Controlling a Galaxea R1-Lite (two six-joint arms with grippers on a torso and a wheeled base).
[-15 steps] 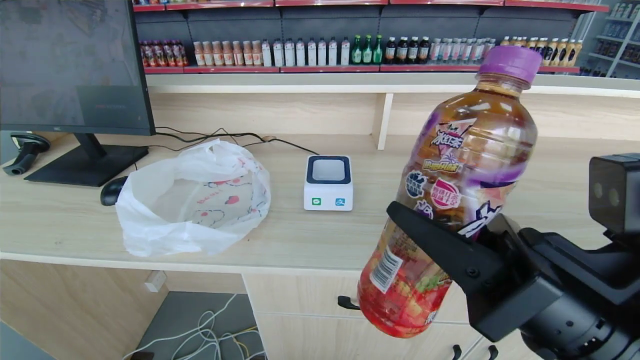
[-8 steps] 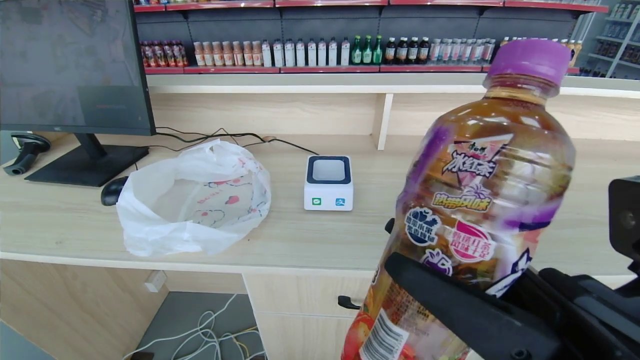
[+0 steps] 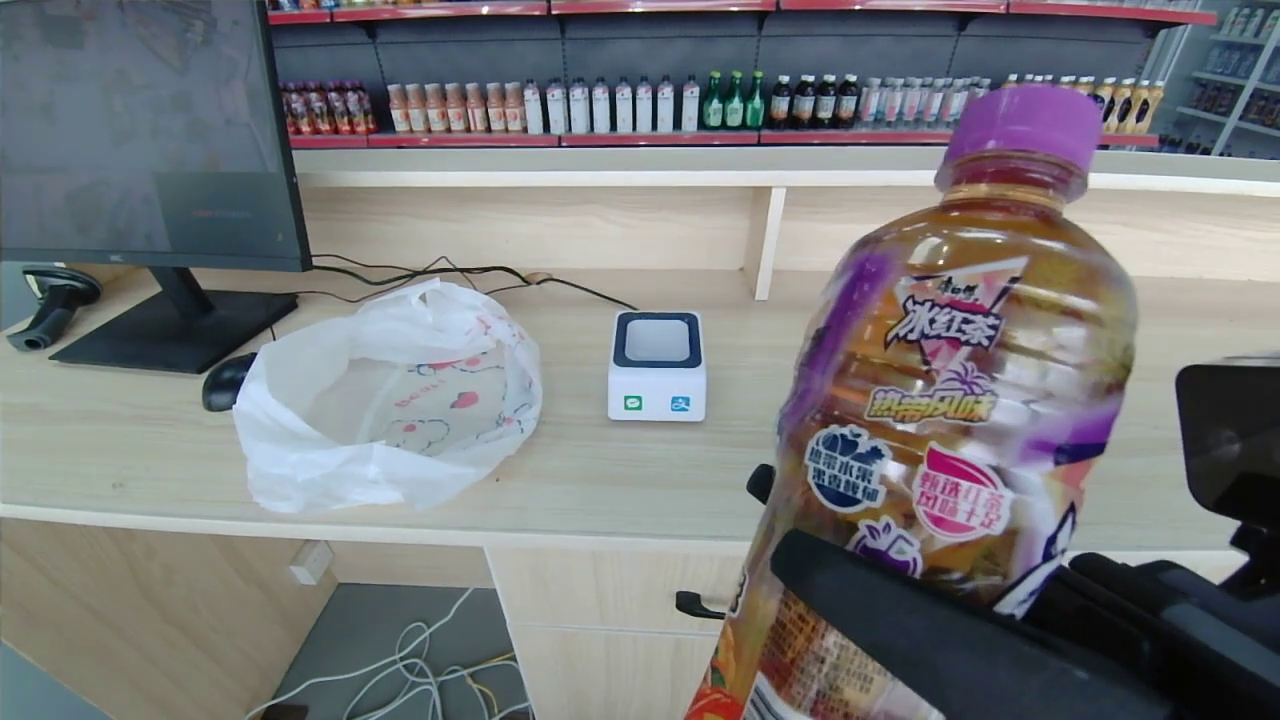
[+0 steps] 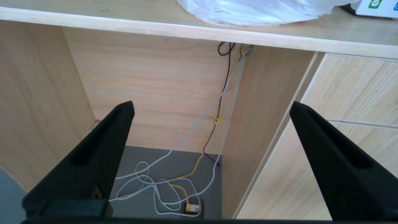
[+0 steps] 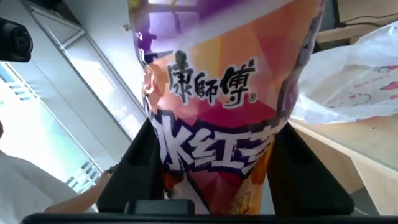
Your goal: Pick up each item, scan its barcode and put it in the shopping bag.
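Note:
My right gripper is shut on a tea bottle with a purple cap, amber drink and a bright label, held upright close to the head camera at the right, above the counter's front edge. In the right wrist view the bottle sits between the black fingers. The white scanner stands mid-counter, to the bottle's left. The white shopping bag lies open left of the scanner. My left gripper hangs open below the counter, with nothing in it.
A monitor on a stand, a black mouse and a handheld scanner sit at the counter's left. Cables run behind the bag. Drawer fronts lie under the counter; loose wires lie on the floor.
The bottle came closer to the head camera, turning more upright; its barcode dropped to the picture's lower edge. Bag and scanner stayed put.

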